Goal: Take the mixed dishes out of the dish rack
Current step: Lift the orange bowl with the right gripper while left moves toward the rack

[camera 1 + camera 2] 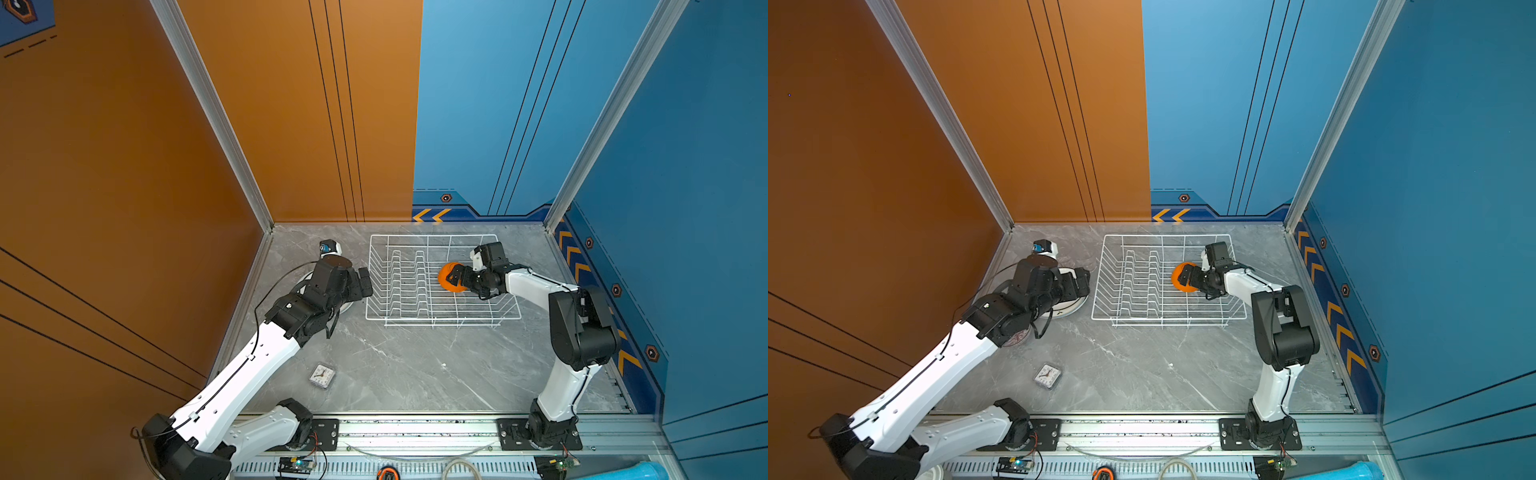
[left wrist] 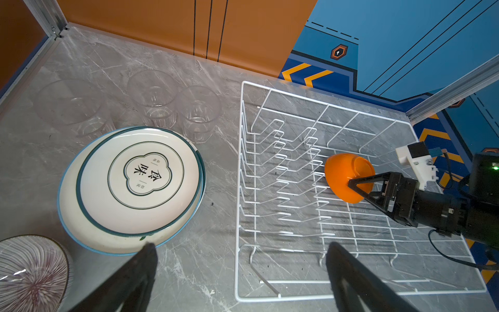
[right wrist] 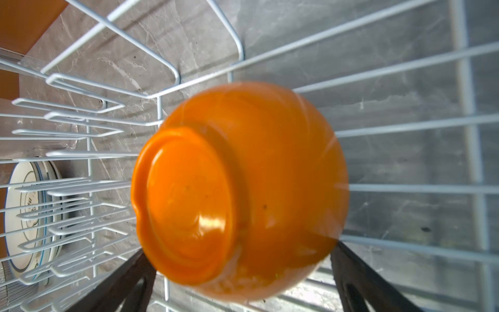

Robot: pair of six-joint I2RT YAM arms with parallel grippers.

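Blurring is seen on the orange bowl (image 3: 237, 194), straddled by the wide-parted right gripper (image 2: 356, 190); the left gripper (image 2: 241, 245), likewise parted, is cropped.

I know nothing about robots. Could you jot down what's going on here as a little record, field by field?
Dish rack: white wire, on the grey table
Left in rack: only the orange bowl, tipped on its side
Right gripper: open, fingers either side of the bowl
Left gripper: open, empty, at the rack's left side
Already out, left of rack: stacked plates, clear glasses, ribbed bowl
Not a dish: small clock
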